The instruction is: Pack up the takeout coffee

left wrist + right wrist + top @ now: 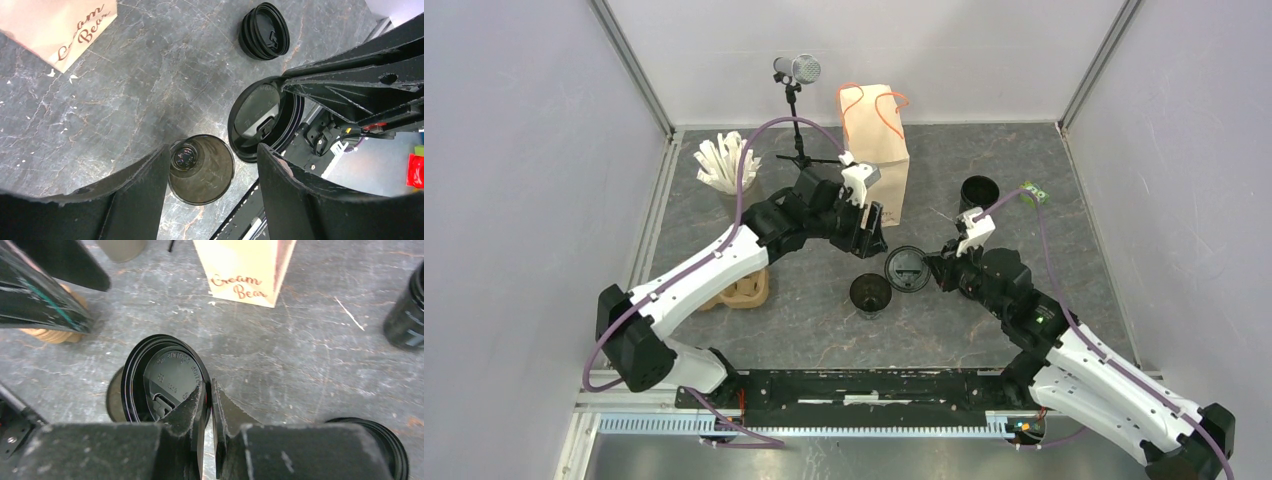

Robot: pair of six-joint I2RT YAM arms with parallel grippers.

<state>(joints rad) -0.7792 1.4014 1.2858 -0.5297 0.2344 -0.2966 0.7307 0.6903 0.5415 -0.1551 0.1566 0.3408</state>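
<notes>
The small black cup (870,295) stands open and upright on the table; it also shows in the left wrist view (201,170). My right gripper (939,270) is shut on the rim of the round black lid (908,268) and holds it tilted just right of the cup. In the right wrist view the gripper (209,395) pinches the lid (167,375), and the cup (114,400) peeks out behind it. My left gripper (867,232) is open and empty above the cup, near the brown paper bag (879,150). Its jaws (210,200) are well above and behind the cup.
A grey cup of white sticks (724,165) and a microphone stand (796,70) stand at the back left. A cardboard cup carrier (744,290) lies left. Another black cup (979,192) stands right. A stack of black lids (265,31) lies near the right arm.
</notes>
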